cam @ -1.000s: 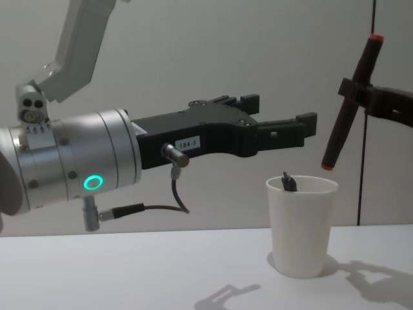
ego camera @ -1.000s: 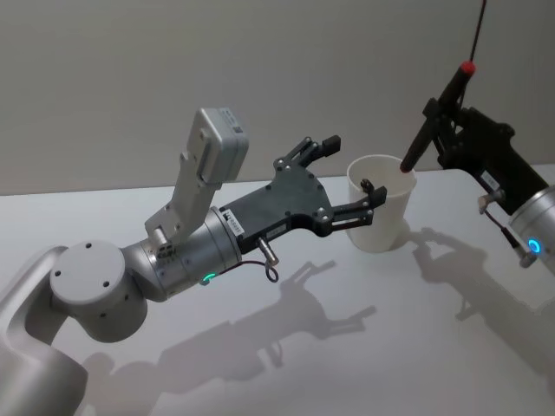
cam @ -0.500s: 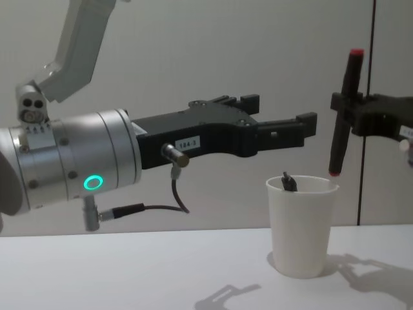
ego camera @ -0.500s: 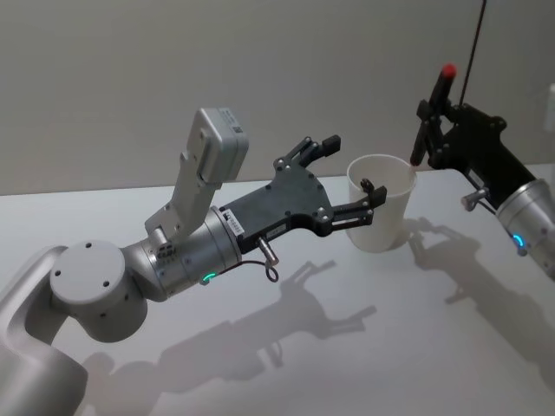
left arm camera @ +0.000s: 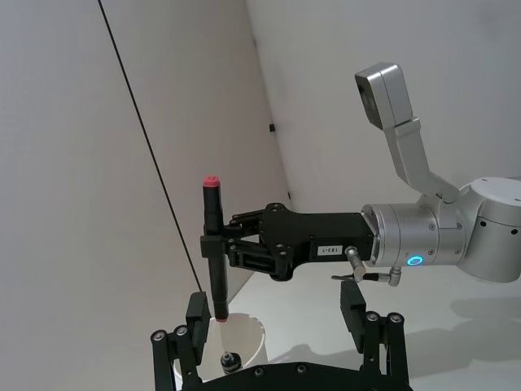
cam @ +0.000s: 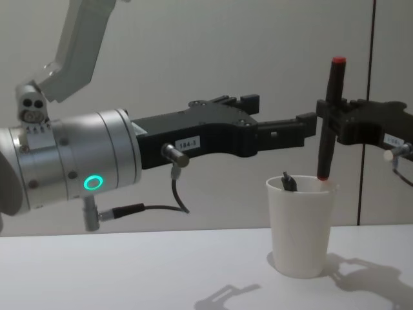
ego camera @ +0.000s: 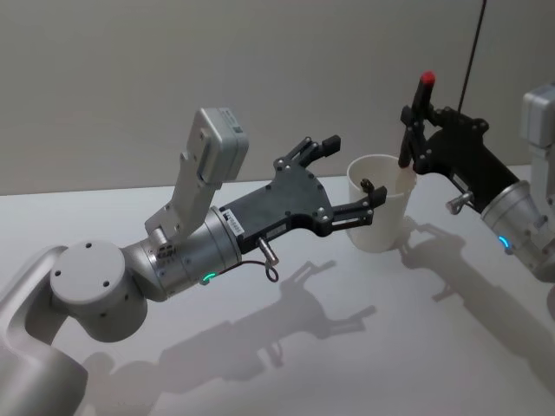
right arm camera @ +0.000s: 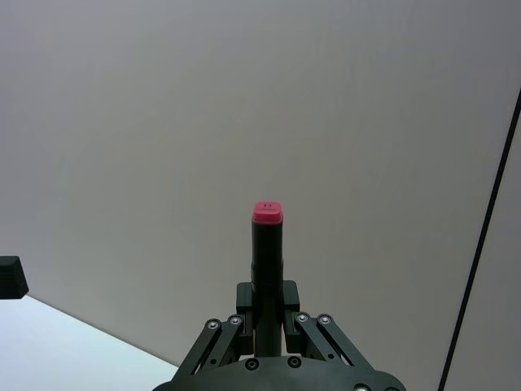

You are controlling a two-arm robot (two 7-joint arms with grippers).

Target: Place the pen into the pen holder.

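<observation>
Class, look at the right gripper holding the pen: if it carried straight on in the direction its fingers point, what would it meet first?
Probably the left gripper. The right gripper reaches across just above the white paper cup, holding the pen upright, and the left gripper's fingertips sit right ahead in the chest view, though depth is unclear.

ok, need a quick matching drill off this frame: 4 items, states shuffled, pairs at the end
Items:
1. pen
2. pen holder
3. left gripper
4. right gripper

States:
A. open, beside the cup rim
B. upright, red cap on top, lower tip at the cup mouth
C. shut on the pen's barrel
D. white paper cup standing on the table, a dark item already inside

Pairs: 1-B, 2-D, 3-A, 4-C
</observation>
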